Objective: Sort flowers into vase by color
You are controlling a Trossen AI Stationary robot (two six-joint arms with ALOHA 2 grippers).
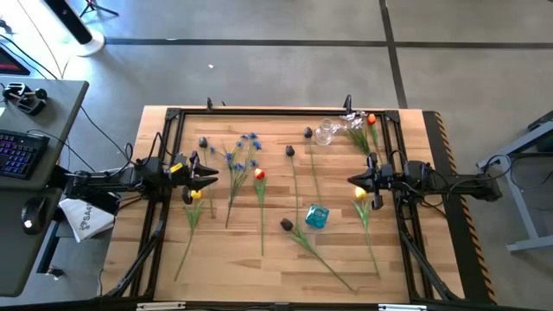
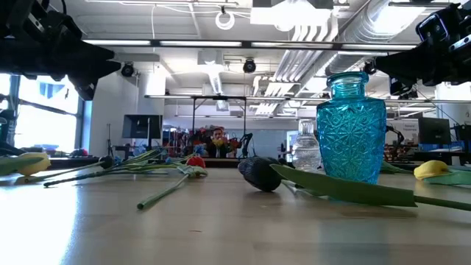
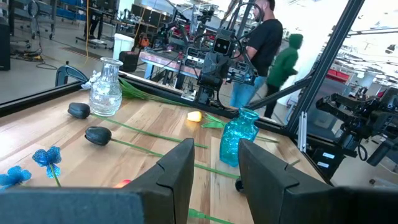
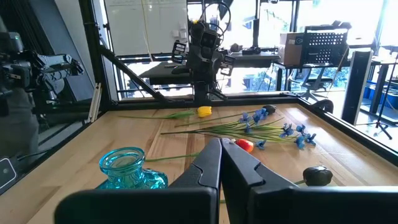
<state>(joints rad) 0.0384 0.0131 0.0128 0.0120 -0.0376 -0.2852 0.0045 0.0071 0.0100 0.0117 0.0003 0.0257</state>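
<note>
Flowers lie flat on the wooden table (image 1: pixel 285 268). The blue sprays (image 1: pixel 242 151) and a red tulip (image 1: pixel 259 174) lie left of centre. Dark purple tulips (image 1: pixel 289 150) (image 1: pixel 286 225) are scattered, with one yellow tulip (image 1: pixel 194 195) at the left and another (image 1: pixel 360 193) at the right. The blue vase (image 1: pixel 317 216) (image 2: pixel 352 125) stands upright near the middle. The clear vase (image 1: pixel 326 132) stands at the far right, with a white-lilac spray and a red-orange tulip (image 1: pixel 371 119) beside it. My left gripper (image 1: pixel 207 179) (image 3: pixel 216 149) hovers open over the left yellow tulip. My right gripper (image 1: pixel 354 180) (image 4: pixel 221 144) hovers shut over the right one.
A black frame (image 1: pixel 276 111) runs along the table's far edge and sides. A desk with keyboard (image 1: pixel 22 151) stands left of the table. People (image 3: pixel 267 43) stand in the room beyond. Bare wood lies along the near edge.
</note>
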